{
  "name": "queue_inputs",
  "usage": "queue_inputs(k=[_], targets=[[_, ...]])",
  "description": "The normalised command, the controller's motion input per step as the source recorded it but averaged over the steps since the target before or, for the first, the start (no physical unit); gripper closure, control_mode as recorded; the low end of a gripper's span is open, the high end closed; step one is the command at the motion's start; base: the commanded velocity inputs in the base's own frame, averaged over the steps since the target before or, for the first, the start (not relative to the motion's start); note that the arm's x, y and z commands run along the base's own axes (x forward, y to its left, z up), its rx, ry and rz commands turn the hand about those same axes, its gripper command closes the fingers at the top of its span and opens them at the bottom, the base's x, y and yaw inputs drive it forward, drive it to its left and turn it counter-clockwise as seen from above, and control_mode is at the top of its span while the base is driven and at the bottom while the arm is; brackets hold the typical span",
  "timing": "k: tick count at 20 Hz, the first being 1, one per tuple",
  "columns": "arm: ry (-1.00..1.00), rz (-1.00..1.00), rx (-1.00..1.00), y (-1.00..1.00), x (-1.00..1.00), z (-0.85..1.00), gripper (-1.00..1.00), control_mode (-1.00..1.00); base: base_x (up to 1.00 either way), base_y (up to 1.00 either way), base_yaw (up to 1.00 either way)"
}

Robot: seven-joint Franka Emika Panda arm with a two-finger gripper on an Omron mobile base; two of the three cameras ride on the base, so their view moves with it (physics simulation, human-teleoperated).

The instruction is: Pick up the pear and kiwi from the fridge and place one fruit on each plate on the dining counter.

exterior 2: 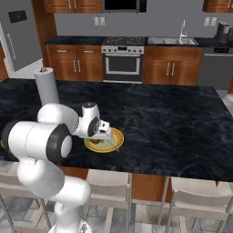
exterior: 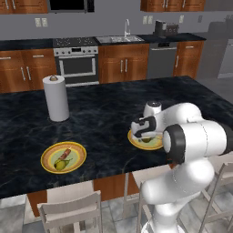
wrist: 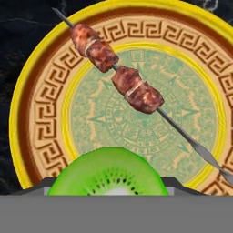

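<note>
Left base view: two plates are being shown on the dining counter (exterior: 104,118), one (exterior: 48,160) bearing the pear (exterior: 60,164), the other (exterior: 157,144) partly hidden under the gripper (exterior: 146,135). Hand view: the kiwi (wrist: 108,174), bright green with dark seeds, is being clasped between the jaws above the plate beside a skewer (wrist: 132,91); its lower half is being cut off.

Kiwi (wrist: 108,172) in the jaws above the right plate (wrist: 41,104) beside a skewer (wrist: 119,77); pear (exterior: 60,164) on the left plate (exterior: 49,155), both plates on the dining counter (exterior: 104,118).
</note>
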Motion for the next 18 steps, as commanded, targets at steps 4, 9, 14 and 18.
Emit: queue_inputs(k=[4,9,14,18], targets=[[0.0,0.0,0.0,0.0,0.17,0.0,1.0,-1.0,0.0,0.0,0.0],[0.0,0.0,0.0,0.0,0.05,0.0,1.0,-1.0,0.0,0.0,0.0],[0.0,0.0,0.0,0.0,0.0,-0.02,1.0,-1.0,0.0,0.0,0.0],[0.0,0.0,0.0,0.0,0.03,-0.29,1.0,-1.0,0.0,0.0,0.0]])
